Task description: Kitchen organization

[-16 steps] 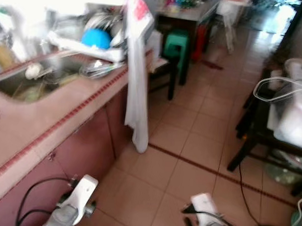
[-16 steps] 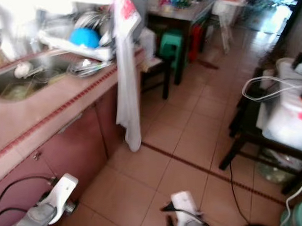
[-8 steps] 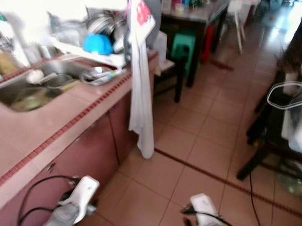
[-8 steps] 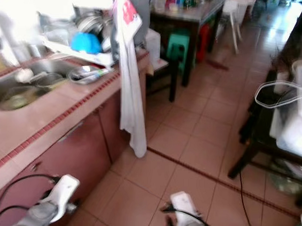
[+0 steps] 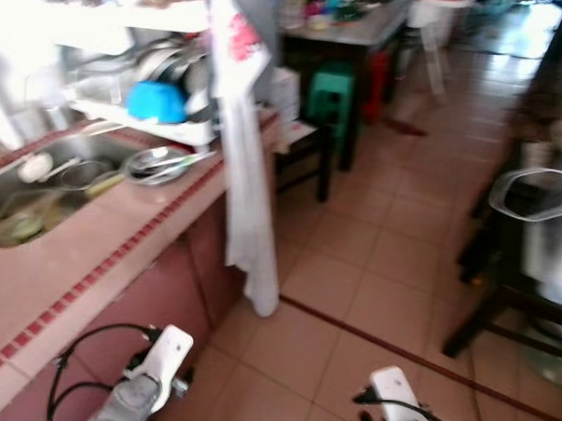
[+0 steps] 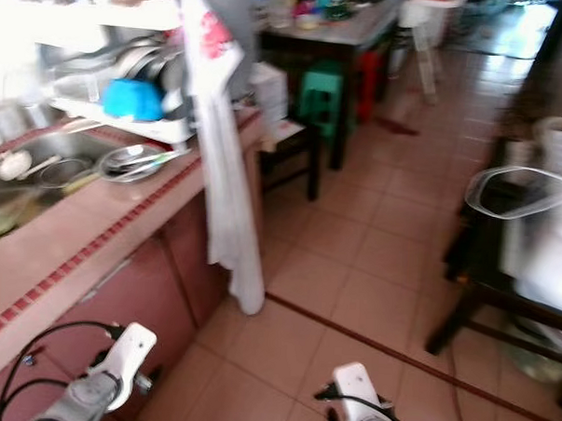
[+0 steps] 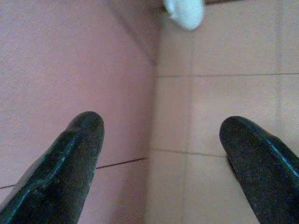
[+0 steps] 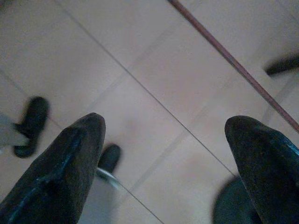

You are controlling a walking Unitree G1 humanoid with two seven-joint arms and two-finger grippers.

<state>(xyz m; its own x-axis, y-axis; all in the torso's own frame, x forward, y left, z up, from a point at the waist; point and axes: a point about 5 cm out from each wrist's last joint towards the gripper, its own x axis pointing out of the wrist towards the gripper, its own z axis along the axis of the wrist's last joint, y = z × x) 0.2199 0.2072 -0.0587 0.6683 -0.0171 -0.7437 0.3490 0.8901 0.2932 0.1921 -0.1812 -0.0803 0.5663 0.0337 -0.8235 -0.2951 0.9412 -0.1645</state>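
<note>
left gripper (image 7: 161,135): my fingers spread wide, nothing held, low by the cabinet front (image 5: 156,289)
right gripper (image 8: 163,140): released, empty, over floor tiles (image 5: 372,270)
sink (image 5: 39,186): upper left of frame, dishes inside
dish rack (image 5: 165,84): upper left, blue bowl (image 5: 155,101) in it
white cloth (image 5: 245,172): hangs off the counter edge (image 5: 121,250), centre-left

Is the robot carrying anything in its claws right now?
No. The left gripper and right gripper both hang open over the tiled floor, with nothing between their fingers.
</note>
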